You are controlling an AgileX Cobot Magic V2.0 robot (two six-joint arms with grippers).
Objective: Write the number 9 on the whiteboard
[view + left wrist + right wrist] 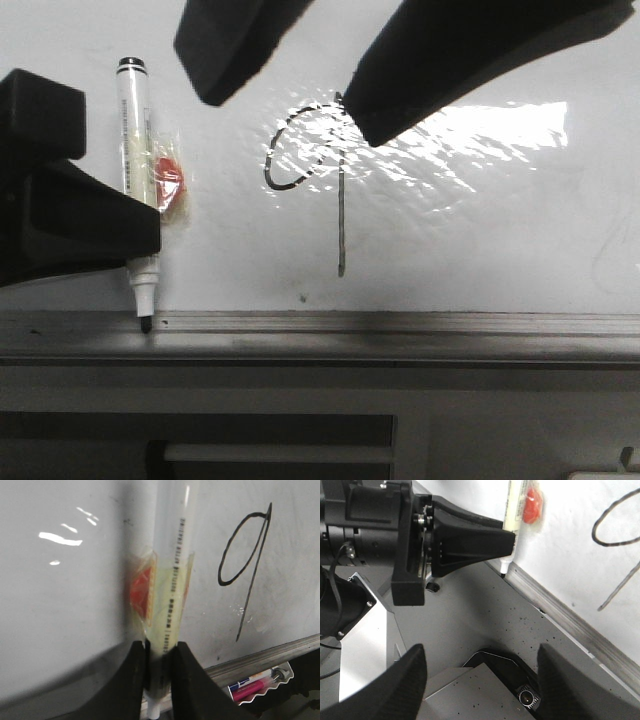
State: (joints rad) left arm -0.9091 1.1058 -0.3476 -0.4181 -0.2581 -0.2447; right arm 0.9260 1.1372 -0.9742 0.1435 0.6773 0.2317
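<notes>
Gripping a white marker (135,150) low on its barrel, left gripper (159,672) has both pads pressed tight against it; marker is upright in front view, black cap end up, bare tip down, touching or just over the grey edge rail (400,325), can't tell which. Clear tape with a red patch (168,180) wrapped on the barrel. Number 9 (325,175) is on the whiteboard (500,240), well right of the marker: oval loop, long straight stem ending short of the rail. Right gripper (480,680) has jaws spread wide, nothing between them; in front view its fingers hang near the top of the 9, leaving the whole loop uncovered. Glare patch on the board beside the 9.
</notes>
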